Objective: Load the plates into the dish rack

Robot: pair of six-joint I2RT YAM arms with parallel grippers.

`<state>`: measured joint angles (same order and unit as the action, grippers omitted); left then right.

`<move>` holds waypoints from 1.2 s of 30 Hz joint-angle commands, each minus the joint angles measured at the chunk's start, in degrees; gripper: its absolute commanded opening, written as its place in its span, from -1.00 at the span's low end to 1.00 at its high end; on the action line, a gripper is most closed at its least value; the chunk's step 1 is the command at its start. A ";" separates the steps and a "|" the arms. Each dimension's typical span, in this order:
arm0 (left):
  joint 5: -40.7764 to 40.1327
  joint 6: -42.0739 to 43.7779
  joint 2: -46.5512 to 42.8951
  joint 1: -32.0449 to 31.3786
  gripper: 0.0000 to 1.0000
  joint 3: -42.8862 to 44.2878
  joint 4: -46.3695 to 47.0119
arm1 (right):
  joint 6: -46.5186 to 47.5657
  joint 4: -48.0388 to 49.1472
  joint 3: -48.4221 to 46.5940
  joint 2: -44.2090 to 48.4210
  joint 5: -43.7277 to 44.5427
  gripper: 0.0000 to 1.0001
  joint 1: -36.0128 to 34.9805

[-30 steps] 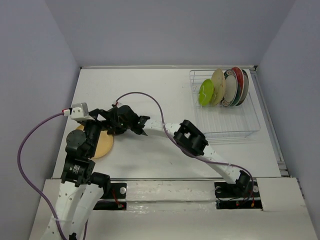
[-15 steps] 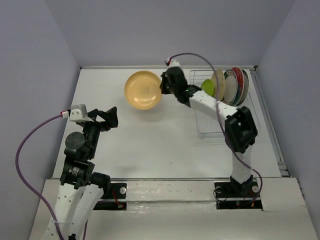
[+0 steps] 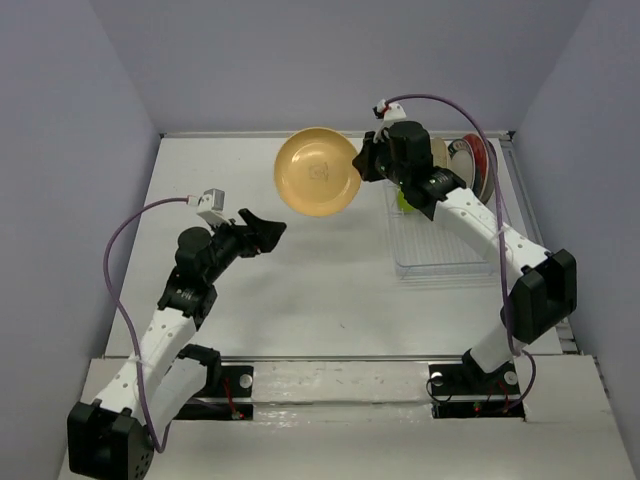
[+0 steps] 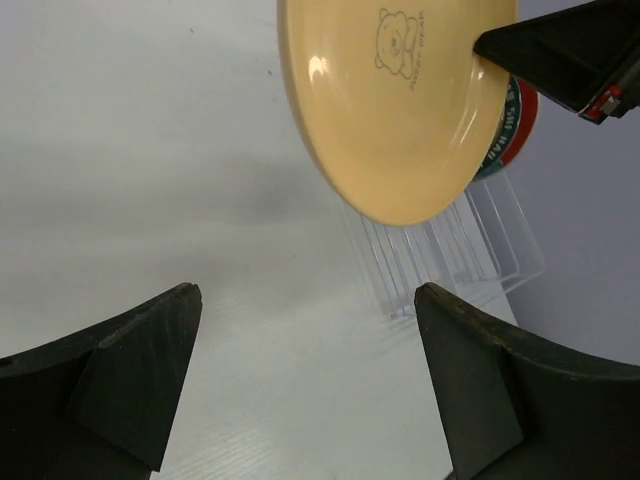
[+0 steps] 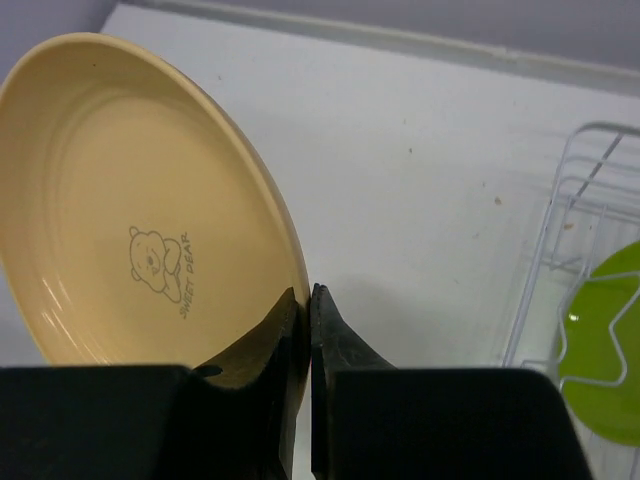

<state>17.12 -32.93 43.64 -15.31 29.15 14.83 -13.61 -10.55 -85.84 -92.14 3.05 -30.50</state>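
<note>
A tan-orange plate (image 3: 318, 172) with a small bear print hangs on edge in the air, just left of the dish rack (image 3: 450, 250). My right gripper (image 3: 362, 165) is shut on its right rim; in the right wrist view the fingertips (image 5: 305, 292) pinch the plate's (image 5: 130, 200) edge. Several plates (image 3: 472, 160) stand upright at the rack's far end, the lime green one (image 5: 600, 340) nearest the arm. My left gripper (image 3: 265, 228) stands open and empty over the table's middle left. Its wrist view looks across at the plate (image 4: 400, 110) past its open gripper (image 4: 307, 300).
The rack's wire wall (image 5: 570, 200) lies close to the right of the held plate. A raised lip runs along the table's back edge (image 3: 330, 133), with walls on both sides. The right arm's cable (image 3: 450, 100) loops above the rack.
My right gripper has lifted the tan-orange plate off the table's left side and carried it up and right to the rack. The left arm swung toward the middle.
</note>
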 commanded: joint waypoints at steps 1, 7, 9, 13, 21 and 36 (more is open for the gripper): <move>7.75 -10.13 1.89 -1.12 0.98 -1.99 18.99 | 0.95 -0.97 2.87 4.07 -6.12 -0.86 0.09; 4.06 -10.40 6.98 -4.37 0.98 -2.25 22.79 | -0.28 -0.53 7.96 7.85 -11.56 -0.86 0.09; 1.96 -9.79 9.88 -5.34 0.93 -2.25 22.53 | -0.81 0.00 9.20 9.42 -12.89 -0.86 0.09; -0.68 -9.61 13.92 -5.61 0.84 -1.38 21.91 | -1.16 0.26 11.48 11.27 -14.55 -0.86 0.09; -1.32 -8.47 16.31 -6.05 -0.21 0.83 24.36 | -1.51 0.70 13.68 13.74 -18.42 -0.86 0.09; 19.43 -5.22 11.83 -6.31 -0.89 1.87 22.36 | 1.92 1.31 10.43 8.82 -54.54 0.48 8.35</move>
<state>28.32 -41.04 58.89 -21.32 27.51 36.40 -12.80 -12.36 -72.07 -82.32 -38.09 -22.37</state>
